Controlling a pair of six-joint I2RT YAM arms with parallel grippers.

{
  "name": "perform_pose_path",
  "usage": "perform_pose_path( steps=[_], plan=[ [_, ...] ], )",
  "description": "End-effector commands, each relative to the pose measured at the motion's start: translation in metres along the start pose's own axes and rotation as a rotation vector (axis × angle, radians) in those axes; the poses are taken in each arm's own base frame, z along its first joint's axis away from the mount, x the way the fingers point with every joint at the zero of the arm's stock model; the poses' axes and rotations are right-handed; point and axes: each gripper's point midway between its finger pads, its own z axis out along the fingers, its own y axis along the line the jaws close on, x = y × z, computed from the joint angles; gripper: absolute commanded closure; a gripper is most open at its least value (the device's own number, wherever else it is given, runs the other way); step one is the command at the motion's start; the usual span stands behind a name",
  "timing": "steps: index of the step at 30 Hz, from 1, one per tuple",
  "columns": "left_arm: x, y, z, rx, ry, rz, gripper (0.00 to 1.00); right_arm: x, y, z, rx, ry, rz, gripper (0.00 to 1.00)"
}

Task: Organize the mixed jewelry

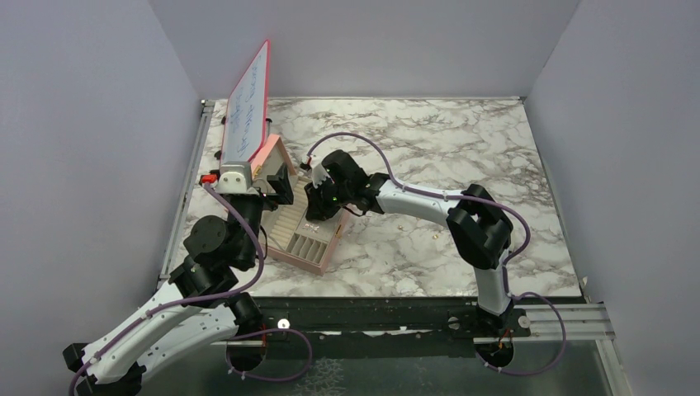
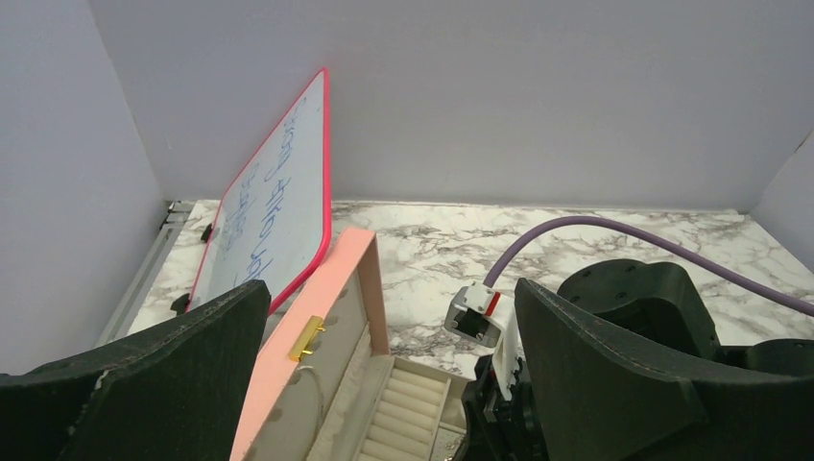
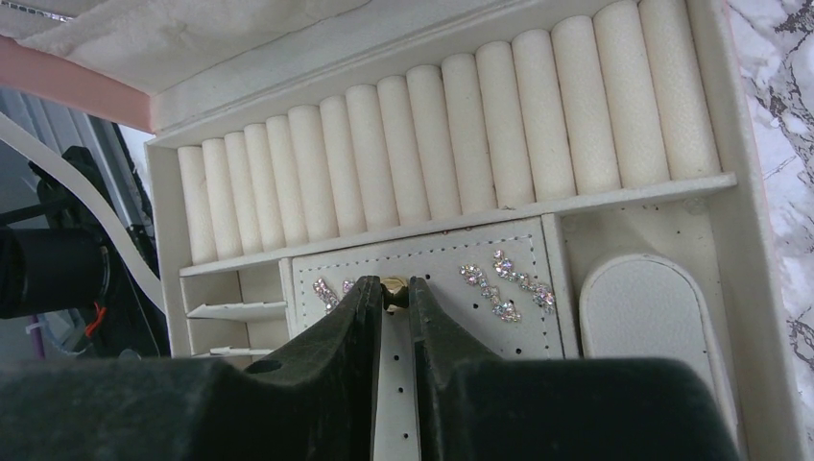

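Marbled white surface under grey walls, with a pink box [image 1: 320,261] standing open on it. We see the right gripper [image 3: 394,284] reaching into the box, jaws nearly together. A tiny gold stud [image 3: 395,291] sits right between its tips, over the perforated panel [image 3: 451,322]. We cannot tell whether the tips pinch it or only flank it. Silvery sparkling pieces [image 3: 504,288] lie just right of the tips. The left gripper [image 2: 394,288] hangs wide open and empty beside the lid [image 2: 331,307], farther from the stud.
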Motion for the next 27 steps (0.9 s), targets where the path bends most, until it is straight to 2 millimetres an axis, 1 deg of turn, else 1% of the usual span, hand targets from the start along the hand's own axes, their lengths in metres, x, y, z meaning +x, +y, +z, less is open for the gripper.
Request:
perform_pose_path(
  steps=[1,5,8,12,15,20,27],
  plan=[
    [-0.003,-0.003,0.000,0.021,-0.018,-0.012,0.01,0.029,0.004,0.005,-0.014,0.099,0.023,0.78],
    [-0.004,-0.003,0.000,0.020,-0.019,-0.012,0.01,0.034,0.004,0.005,-0.013,0.108,0.033,0.77],
    [-0.003,-0.004,0.000,0.022,-0.017,-0.010,0.01,0.034,0.003,0.005,-0.006,0.109,0.037,0.75],
    [-0.003,-0.004,0.000,0.024,-0.016,-0.009,0.01,0.029,0.009,0.003,-0.031,0.101,0.049,0.69],
    [-0.003,-0.004,0.000,0.024,-0.018,-0.011,0.01,0.026,0.012,0.002,-0.038,0.097,0.057,0.67],
    [-0.003,-0.004,0.000,0.026,-0.018,-0.012,0.01,0.018,0.014,0.000,-0.036,0.082,0.079,0.66],
    [-0.004,-0.004,0.000,0.026,-0.018,-0.012,0.01,0.005,0.025,-0.003,-0.071,0.051,0.134,0.66]
  ],
)
